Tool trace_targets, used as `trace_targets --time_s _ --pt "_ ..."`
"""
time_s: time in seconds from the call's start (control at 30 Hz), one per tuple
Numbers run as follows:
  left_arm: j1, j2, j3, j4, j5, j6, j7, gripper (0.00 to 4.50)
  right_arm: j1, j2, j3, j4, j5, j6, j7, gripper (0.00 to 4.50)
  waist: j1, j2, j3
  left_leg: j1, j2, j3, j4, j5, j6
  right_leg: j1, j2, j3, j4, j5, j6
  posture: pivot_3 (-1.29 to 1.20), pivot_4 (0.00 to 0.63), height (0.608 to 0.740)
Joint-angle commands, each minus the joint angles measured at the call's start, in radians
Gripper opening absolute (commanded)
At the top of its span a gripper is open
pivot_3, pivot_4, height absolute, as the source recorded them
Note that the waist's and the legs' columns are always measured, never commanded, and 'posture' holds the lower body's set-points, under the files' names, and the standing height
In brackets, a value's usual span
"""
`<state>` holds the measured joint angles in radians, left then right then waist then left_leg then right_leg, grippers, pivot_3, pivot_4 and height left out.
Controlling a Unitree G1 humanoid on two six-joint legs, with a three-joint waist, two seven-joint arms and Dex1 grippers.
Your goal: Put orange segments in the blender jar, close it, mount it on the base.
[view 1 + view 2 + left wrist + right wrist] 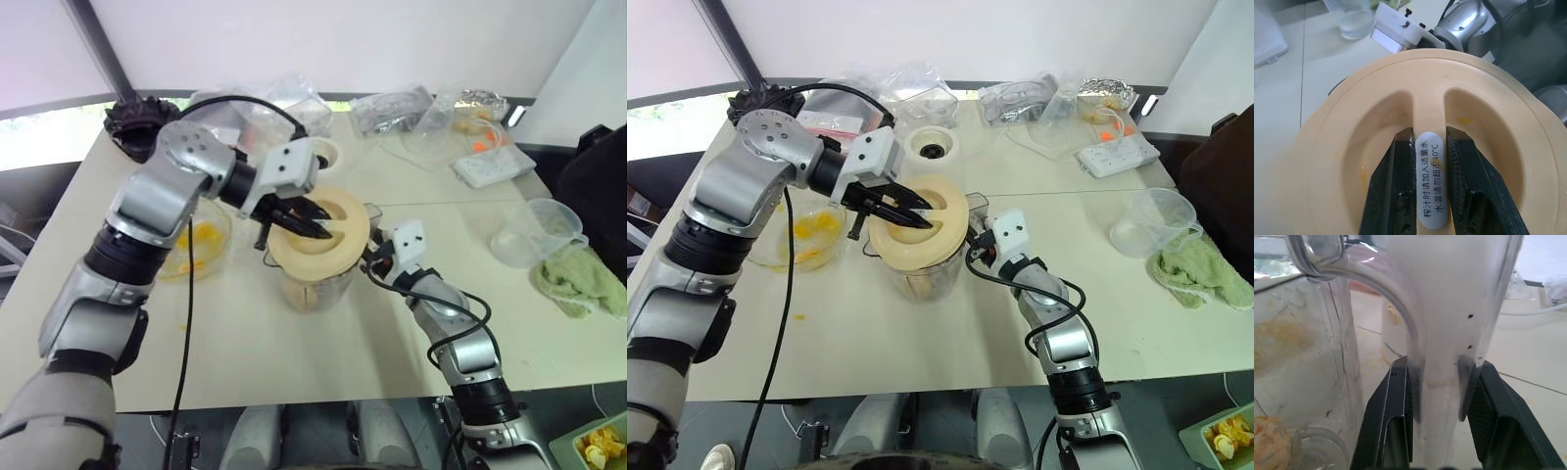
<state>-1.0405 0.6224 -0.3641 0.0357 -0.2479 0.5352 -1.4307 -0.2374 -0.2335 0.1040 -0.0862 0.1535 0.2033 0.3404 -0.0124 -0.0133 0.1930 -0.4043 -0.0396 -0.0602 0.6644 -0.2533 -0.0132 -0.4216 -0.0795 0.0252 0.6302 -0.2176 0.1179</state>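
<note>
Standing upright on the worktop (pixel 245 343), the blender jar (pixel 315 284) has its handle (pixel 1444 308) clenched in the right gripper's (pixel 375 257) jaws. Left gripper's (pixel 1430 161) jaws pinch the lid's (pixel 321 235) ridge just above its mouth. Bare worktop lies nearer the robot.

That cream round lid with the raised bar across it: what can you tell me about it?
The cream round plastic lid is held just above the mouth of the clear plastic blender jar, roughly level. Two sunken hollows flank a central grip ridge, which carries a white oval sticker printed with dark characters. The left gripper is shut on that ridge. Small orange specks dot the surface. The right gripper clamps the jar's handle.
</note>
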Motion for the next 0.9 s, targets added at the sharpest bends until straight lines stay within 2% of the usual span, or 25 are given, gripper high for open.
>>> trace_targets --time_s 0.03,0.13,0.27,0.47,0.77,0.9 --pt "0.000 -0.004 -0.039 0.044 0.080 0.022 0.061 0.26 0.001 -0.007 -0.033 -0.023 -0.027 -0.018 -0.028 0.89 0.002 0.000 0.000 0.000 0.000 0.000 0.000 0.000 0.000 0.001 0.000 0.000 0.000 0.000 0.000 0.00 0.150 0.740" --pt "0.020 0.002 -0.084 0.066 0.107 0.051 0.059 0.26 0.005 -0.013 -0.038 -0.032 -0.029 -0.018 -0.032 0.89 0.002 0.000 0.000 0.003 0.000 0.000 0.000 0.000 0.000 0.004 0.000 0.000 -0.001 -0.001 0.000 0.00 0.150 0.740" --pt "0.051 0.022 -0.130 0.046 0.134 0.099 0.053 0.26 0.002 -0.027 -0.044 -0.036 -0.046 -0.031 -0.041 0.89 0.002 0.003 -0.003 0.015 0.001 -0.001 -0.002 0.000 0.000 0.018 -0.001 0.000 -0.003 -0.005 -0.002 0.00 0.150 0.740" --pt "0.086 0.042 -0.176 0.030 0.180 0.171 0.091 0.26 -0.017 -0.044 -0.058 -0.035 -0.151 -0.106 -0.123 0.89 0.004 0.011 -0.008 0.016 0.001 -0.003 -0.002 0.000 0.000 0.020 -0.002 -0.001 -0.006 -0.006 -0.004 0.00 0.150 0.740" --pt "0.093 0.026 -0.195 0.031 0.197 0.319 0.235 0.26 -0.020 -0.019 -0.096 -0.032 -0.226 -0.166 -0.292 0.89 0.006 0.012 -0.008 0.017 0.000 -0.008 -0.002 0.000 0.000 0.023 -0.002 -0.002 -0.007 -0.007 -0.003 0.00 0.150 0.740" --pt "0.064 -0.033 -0.164 0.077 0.182 0.496 0.377 0.26 -0.023 -0.025 -0.098 -0.026 -0.230 -0.176 -0.314 0.89 0.007 0.012 -0.008 0.017 0.000 -0.009 -0.002 0.000 0.000 0.024 -0.002 -0.002 -0.008 -0.008 -0.002 0.00 0.150 0.740"
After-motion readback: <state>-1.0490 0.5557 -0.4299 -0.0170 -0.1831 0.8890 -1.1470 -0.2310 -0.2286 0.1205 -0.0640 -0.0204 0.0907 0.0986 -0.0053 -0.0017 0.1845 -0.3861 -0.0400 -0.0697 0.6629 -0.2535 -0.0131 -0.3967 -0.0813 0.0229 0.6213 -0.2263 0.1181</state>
